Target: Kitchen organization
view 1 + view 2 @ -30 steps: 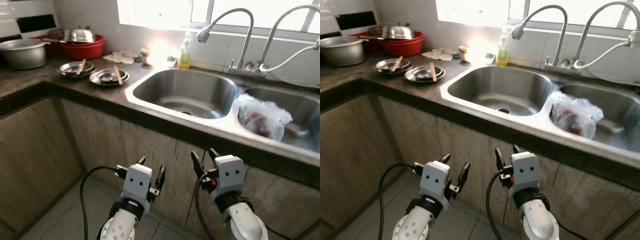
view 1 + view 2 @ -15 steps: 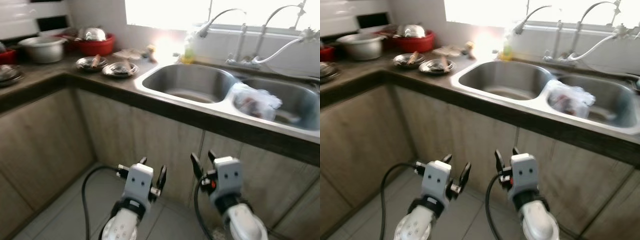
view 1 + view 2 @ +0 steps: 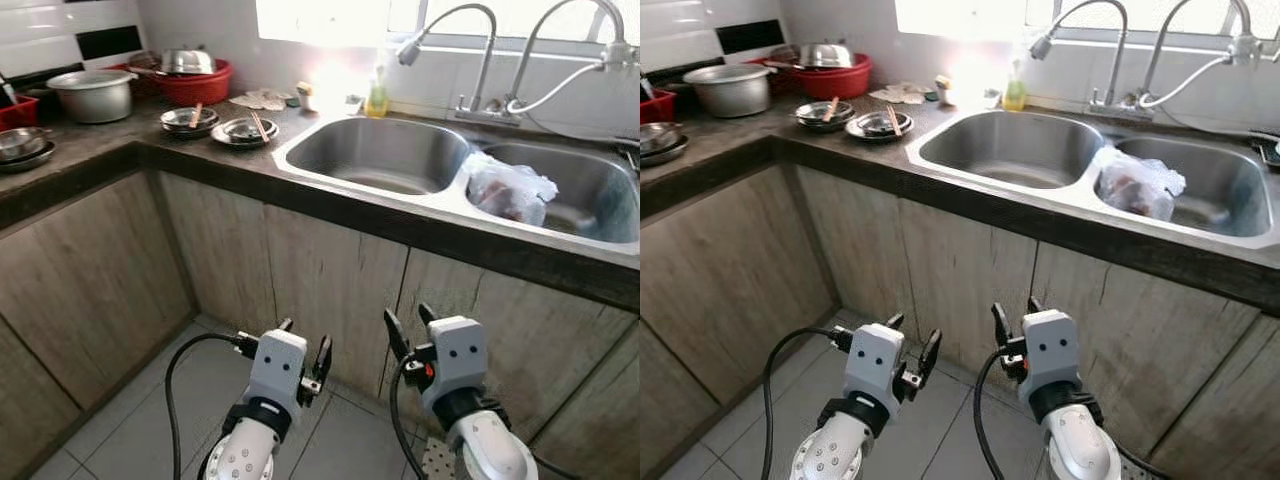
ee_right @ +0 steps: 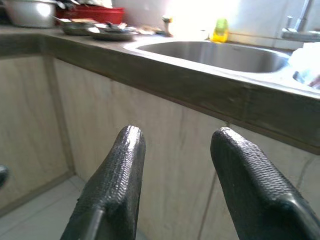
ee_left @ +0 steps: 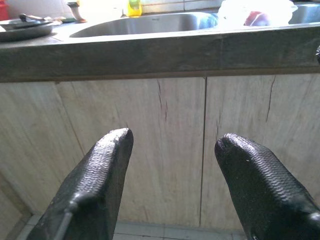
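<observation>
We see a brushed, shiny steel double sink (image 3: pixel 375 155) set in a dark, matt stone-like surface (image 3: pixel 90 150), pale wood-grain cabinet doors (image 3: pixel 330 290) below, a crinkled clear plastic bag (image 3: pixel 510 188), and textured black rubbery fingers (image 5: pixel 100 185).

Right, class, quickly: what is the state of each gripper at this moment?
Left gripper: open, holding nothing, low in front of the cabinet doors.
Right gripper: open, holding nothing, beside it.
</observation>
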### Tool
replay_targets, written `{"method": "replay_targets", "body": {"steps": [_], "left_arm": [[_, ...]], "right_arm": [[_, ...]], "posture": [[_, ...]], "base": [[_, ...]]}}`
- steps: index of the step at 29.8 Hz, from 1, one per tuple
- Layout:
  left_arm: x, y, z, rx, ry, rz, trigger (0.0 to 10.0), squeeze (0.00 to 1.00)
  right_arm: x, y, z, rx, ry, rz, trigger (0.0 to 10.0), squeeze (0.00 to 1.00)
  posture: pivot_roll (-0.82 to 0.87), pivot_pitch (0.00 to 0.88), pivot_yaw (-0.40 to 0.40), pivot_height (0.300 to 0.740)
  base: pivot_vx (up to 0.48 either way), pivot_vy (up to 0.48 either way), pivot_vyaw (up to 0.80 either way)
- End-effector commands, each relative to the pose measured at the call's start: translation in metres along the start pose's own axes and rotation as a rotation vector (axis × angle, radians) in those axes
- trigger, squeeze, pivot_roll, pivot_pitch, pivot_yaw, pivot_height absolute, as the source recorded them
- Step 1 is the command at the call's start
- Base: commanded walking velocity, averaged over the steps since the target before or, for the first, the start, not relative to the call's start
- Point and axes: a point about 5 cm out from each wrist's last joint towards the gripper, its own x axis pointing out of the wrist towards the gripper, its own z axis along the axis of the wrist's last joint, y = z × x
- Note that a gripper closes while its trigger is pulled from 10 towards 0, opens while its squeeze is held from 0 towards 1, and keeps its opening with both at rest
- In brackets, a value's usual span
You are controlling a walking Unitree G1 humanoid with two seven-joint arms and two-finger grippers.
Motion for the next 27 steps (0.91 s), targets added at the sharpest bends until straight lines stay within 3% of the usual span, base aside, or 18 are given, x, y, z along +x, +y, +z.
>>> {"method": "replay_targets", "body": {"steps": [1, 27], "left_arm": [[0.0, 0.0007, 0.001, 0.005, 0.001, 0.007, 10.0, 0.0], [0.0035, 0.0005, -0.0005, 0.011, 0.002, 0.004, 10.0, 0.0]], "right_arm": [[0.001, 0.0017, 0.0028, -0.003, -0.014, 0.006, 10.0, 0.0], [0.0059, 0.0028, 0.0027, -0.011, -0.015, 0.021, 10.0, 0.0]], "posture": [[0.11, 0.009, -0.029, 0.74], [0.1, 0.0, -0.031, 0.74]], "base": [[0.0, 0.0, 0.79], [0.276, 0.0, 0.8]]}}
